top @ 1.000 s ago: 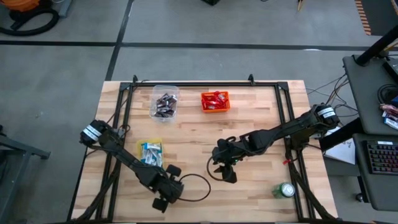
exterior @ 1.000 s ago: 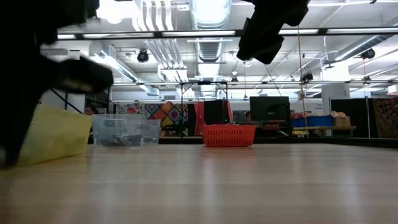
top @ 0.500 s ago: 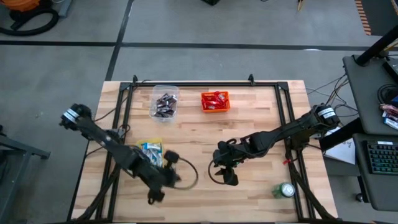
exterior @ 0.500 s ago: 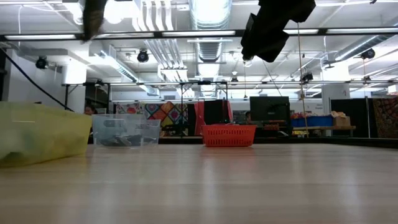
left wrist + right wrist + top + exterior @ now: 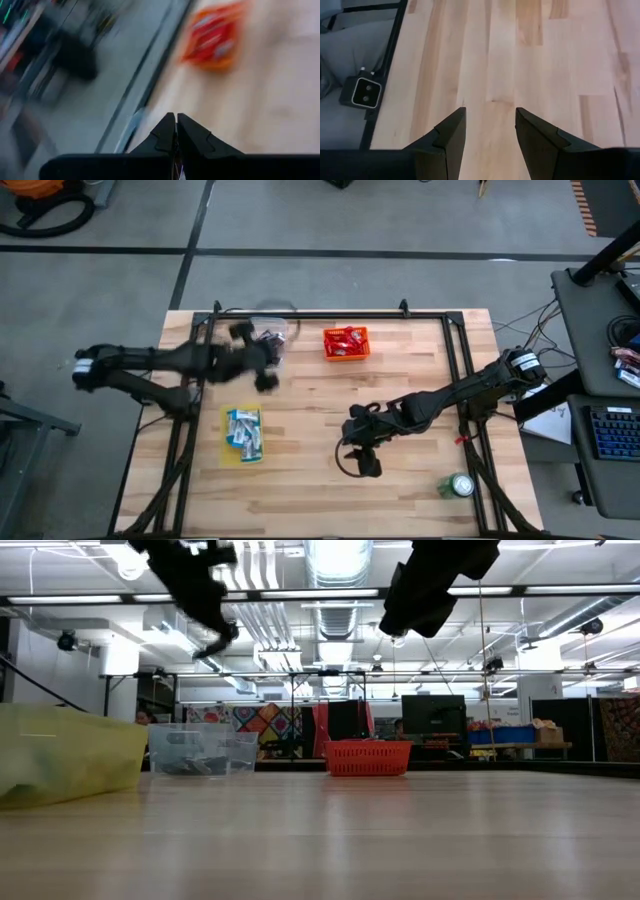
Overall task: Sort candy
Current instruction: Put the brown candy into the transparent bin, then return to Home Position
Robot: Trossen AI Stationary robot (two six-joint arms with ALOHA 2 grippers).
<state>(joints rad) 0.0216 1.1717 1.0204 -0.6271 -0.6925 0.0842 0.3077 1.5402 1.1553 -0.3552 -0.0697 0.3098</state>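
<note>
- The wooden counter (image 5: 330, 430) carried three bins: a clear bin (image 5: 268, 345) near the far edge towards the left, an orange bin (image 5: 346, 343) just to its right along that edge, and a yellow bin (image 5: 241, 434) near the left edge, closer to the front.
- The candy (image 5: 243, 430) lay inside the bins: blue-and-white bars in the yellow bin, red bars in the orange bin, dark bars in the clear bin. No loose bar showed on the bare wood.
- The left claw (image 5: 262, 362) was blurred with motion over the clear bin at the far edge. In its wrist view its two fingers (image 5: 165, 134) were pressed together with no gap; whether a bar was pinched between them could not be told.
- The right claw (image 5: 365, 461) hung over bare wood near the middle of the front half, fingers (image 5: 451, 131) partly open and holding nothing.
- A green can (image 5: 460, 485) stood near the front right corner, well apart from the bins.
- Judged from this, sorting looked nearly or fully done. If the left claw carried a dark bar, the move would go best by settling squarely above the clear bin, then parting the fingers low enough that the bar fell inside the walls.
</note>
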